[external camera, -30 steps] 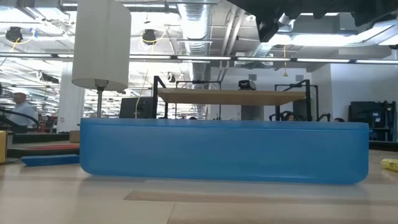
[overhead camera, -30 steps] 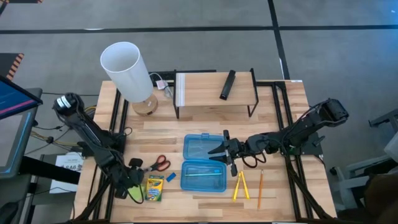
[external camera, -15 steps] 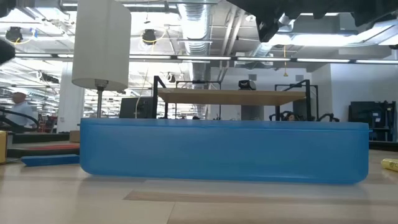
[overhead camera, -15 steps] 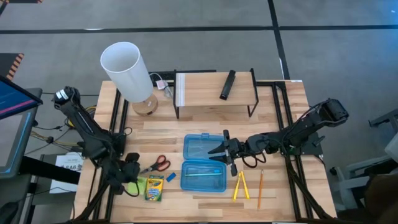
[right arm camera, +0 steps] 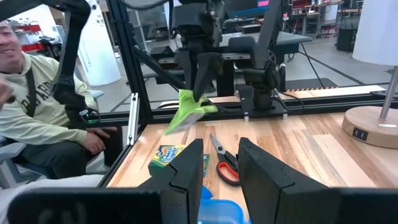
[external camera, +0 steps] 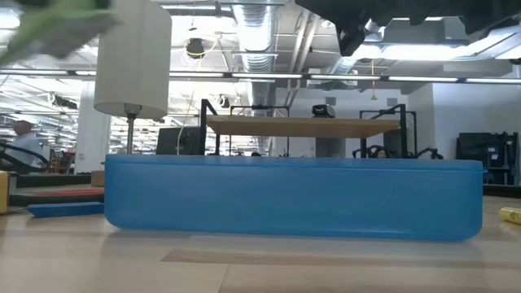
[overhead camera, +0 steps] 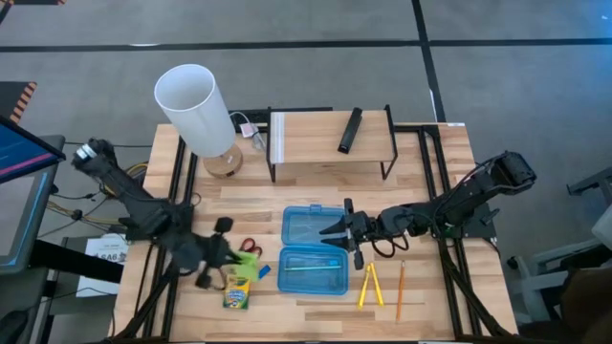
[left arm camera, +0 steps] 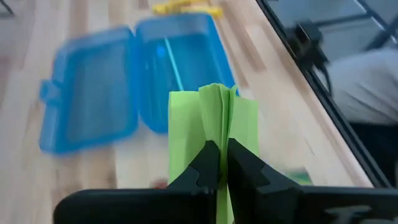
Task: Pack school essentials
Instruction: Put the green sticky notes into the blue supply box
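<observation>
Left gripper (left arm camera: 221, 155), its fingers clamped shut on the green sticky-note pad (left arm camera: 212, 127), now carries the pad in the air above the table's left front, over the red-handled scissors (overhead camera: 250, 247) and just behind the yellow-green crayon box (overhead camera: 236, 287); 1 second ago the same gripper was down at the table edge beside the crayon box, so the pad has been lifted and swung toward the centre. From the right wrist camera the pad hangs limp from the fingers (right arm camera: 200, 76), clear of the wood. Ahead of it lies the open blue pencil case (overhead camera: 315, 250), its 2 halves side by side, with the pale pen (overhead camera: 308, 268) already in the front half. The right gripper (overhead camera: 335, 231) hovers partly open and empty over the case's rear half, unmoved over that second. Still on the table are the small blue eraser (overhead camera: 263, 272) next to the case, the 2 yellow sticks (overhead camera: 370, 284) and the orange pencil (overhead camera: 400, 290) to the case's right. A person (right arm camera: 37, 118) sits beyond the table's left side. With 1 item packed and a second in transit, the job looks to be in its early stages; the likely next step is dropping the pad into the case
</observation>
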Tool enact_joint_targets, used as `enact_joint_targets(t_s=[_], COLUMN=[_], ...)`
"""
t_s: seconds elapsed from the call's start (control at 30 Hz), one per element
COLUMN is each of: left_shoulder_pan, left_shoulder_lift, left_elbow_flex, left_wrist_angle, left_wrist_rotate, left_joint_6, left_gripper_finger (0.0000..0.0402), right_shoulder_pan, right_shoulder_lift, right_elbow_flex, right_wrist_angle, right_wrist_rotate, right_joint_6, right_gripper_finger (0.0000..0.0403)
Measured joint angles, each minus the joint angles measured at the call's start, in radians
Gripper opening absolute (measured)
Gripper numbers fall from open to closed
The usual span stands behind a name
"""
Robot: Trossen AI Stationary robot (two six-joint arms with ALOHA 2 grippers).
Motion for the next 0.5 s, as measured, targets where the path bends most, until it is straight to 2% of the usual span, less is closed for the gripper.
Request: enact_joint_targets(t_s=[0.17,0.3,0.4,0.5], left_shoulder_pan=[0.208,0.327,0.385,0.416], left_shoulder_lift=[0.116,0.238,0.333,0.42], left_elbow_flex=[0.0,0.0,0.0,0.0], left_wrist_angle=[0.237,0.367,0.439,0.516], left_wrist_rotate=[0.253,0.417,0.499,0.527], left_joint_6=[0.146,0.204,0.205,0.198], left_gripper_finger=[0.0,0.0,0.0,0.0], right_shoulder_pan=[0.0,0.002,0.003,0.003], right_shoulder_lift=[0.0,0.0,0.0,0.0], right_elbow_flex=[0.0,0.0,0.0,0.0], right_wrist_angle=[0.0,-0.001,-0.002,-0.002], right_wrist_rotate=[0.0,0.0,0.0,0.0], right_joint_6=[0.0,0.0,-0.005,-0.007], right_gripper_finger=[0.0118,0.0118,0.0118,0.0118])
